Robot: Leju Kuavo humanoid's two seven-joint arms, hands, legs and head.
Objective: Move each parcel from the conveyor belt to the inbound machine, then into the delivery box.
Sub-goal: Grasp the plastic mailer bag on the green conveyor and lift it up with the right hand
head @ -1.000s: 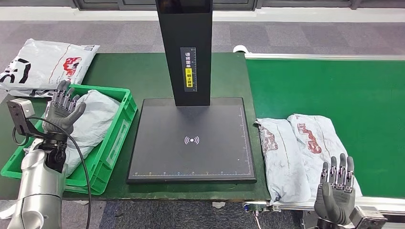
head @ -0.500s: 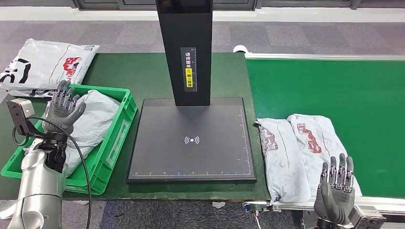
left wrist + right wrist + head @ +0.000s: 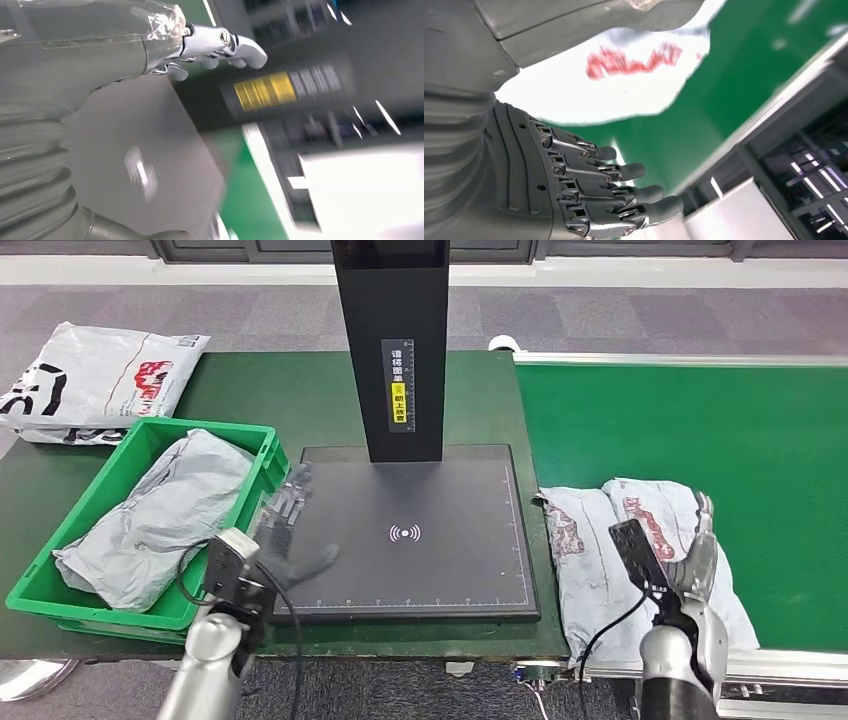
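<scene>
Right now the right hand's fingers (image 3: pixel 624 192) are slightly curled and apart, gripping nothing; the right hand (image 3: pixel 697 550) hangs over the near edge of the conveyor belt (image 3: pixel 700 420), just above the right one of two grey parcels (image 3: pixel 620 560) with red print that lie side by side, touching each other. Whether the fingertips touch the wrapping I cannot tell. In the right wrist view, the pale bag with its red marking lies just beyond the fingers, with green belt next to it.

Over on the other side, the left hand (image 3: pixel 290 530) has its fingers (image 3: pixel 296 492) spread and empty, hovering above the near left corner of the inbound machine (image 3: pixel 405 530), a flat black plate with a white signal mark at its middle and a black column (image 3: pixel 395 340) with a yellow label rising behind. The left wrist view is blurred.

Just left of the plate stands the green delivery box (image 3: pixel 252 510), holding one crumpled grey parcel (image 3: pixel 160 515). Beyond it, at the far left corner of the green bench (image 3: pixel 290 390), lies a white bag (image 3: pixel 95 375) with black and red print, well apart from both hands.
</scene>
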